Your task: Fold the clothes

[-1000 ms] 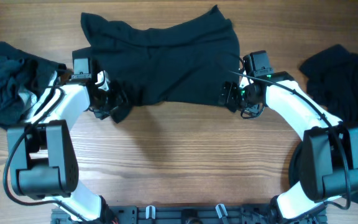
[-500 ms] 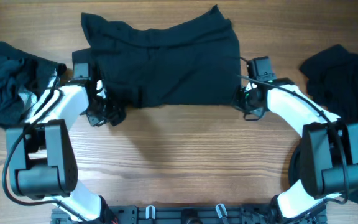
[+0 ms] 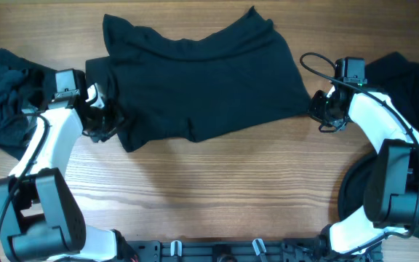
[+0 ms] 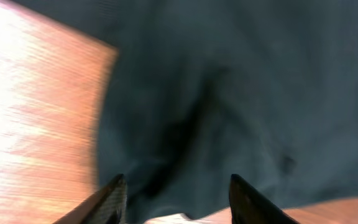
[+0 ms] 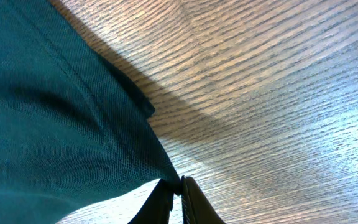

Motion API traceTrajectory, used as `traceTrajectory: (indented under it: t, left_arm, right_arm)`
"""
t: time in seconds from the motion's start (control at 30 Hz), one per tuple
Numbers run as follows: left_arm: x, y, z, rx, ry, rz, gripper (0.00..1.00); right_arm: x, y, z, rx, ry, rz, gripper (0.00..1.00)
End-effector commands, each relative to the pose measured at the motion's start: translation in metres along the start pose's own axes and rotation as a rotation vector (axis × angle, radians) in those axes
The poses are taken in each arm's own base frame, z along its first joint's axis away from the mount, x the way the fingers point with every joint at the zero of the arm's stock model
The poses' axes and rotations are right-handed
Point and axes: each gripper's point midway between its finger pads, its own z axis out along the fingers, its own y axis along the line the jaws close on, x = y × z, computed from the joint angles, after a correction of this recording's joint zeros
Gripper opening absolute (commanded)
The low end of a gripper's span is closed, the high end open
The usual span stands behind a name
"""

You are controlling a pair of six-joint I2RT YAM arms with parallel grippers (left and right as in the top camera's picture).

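Heap of dark clothes [image 3: 6, 94] lies at the left edge of the desk [image 3: 217, 196], apart from the work.

Left gripper [image 3: 102, 124] sits at the lower left corner of the dark garment [image 3: 195, 80]. Its wrist view is blurred. The fingers [image 4: 114, 194] stand apart with cloth filling the frame ahead of them, and no firm pinch can be confirmed.

The garment occupies the upper centre of the overhead frame. It is spread wide and mostly flat, with a slack flap at its lower left.

Right gripper [image 3: 318, 113] is at the garment's right corner, its fingers together and clamped on the hem tip [image 5: 178, 182], with bare wood beyond.

Second heap of dark clothes [image 3: 406, 87] lies at the right edge.

Assessment: the step in hand appears to be spreading the garment flat before the first fold.

Recommendations:
- Secure a proper pinch on the left corner first, since a one-sided pull would drag the cloth rightward.
- Draw both corners outward with equal, light tension, held low over the desk.
- Release only once the lower hem lies straight and the left flap is smoothed.
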Motion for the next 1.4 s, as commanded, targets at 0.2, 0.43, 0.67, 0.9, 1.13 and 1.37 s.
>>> traceTrajectory:
  t: [0.2, 0.43, 0.67, 0.9, 1.13, 1.37]
  left_arm:
    - [0.007, -0.029, 0.033, -0.148, -0.076, 0.220, 0.85]
    - [-0.013, -0.031, 0.057, -0.146, -0.133, 0.233, 0.73]
    - [0.006, -0.040, 0.075, -0.108, -0.059, 0.259, 0.48]
    - [-0.014, -0.051, 0.053, -0.102, -0.129, 0.263, 0.11]
    - [-0.011, -0.079, -0.027, -0.009, -0.207, 0.273, 0.04]
    - [0.034, -0.071, -0.046, 0.004, -0.061, 0.292, 0.04]
  right_arm:
    - [-0.003, 0.003, -0.002, -0.004, -0.001, -0.033, 0.09]
    - [-0.003, 0.003, -0.002, -0.005, 0.000, -0.032, 0.09]
    - [-0.001, 0.002, -0.002, -0.001, 0.009, -0.033, 0.09]
    - [-0.002, -0.002, -0.003, 0.019, 0.002, -0.029, 0.05]
    - [-0.010, -0.020, -0.027, 0.051, -0.042, -0.017, 0.04]
    - [0.006, -0.034, -0.041, 0.090, 0.007, 0.022, 0.04]
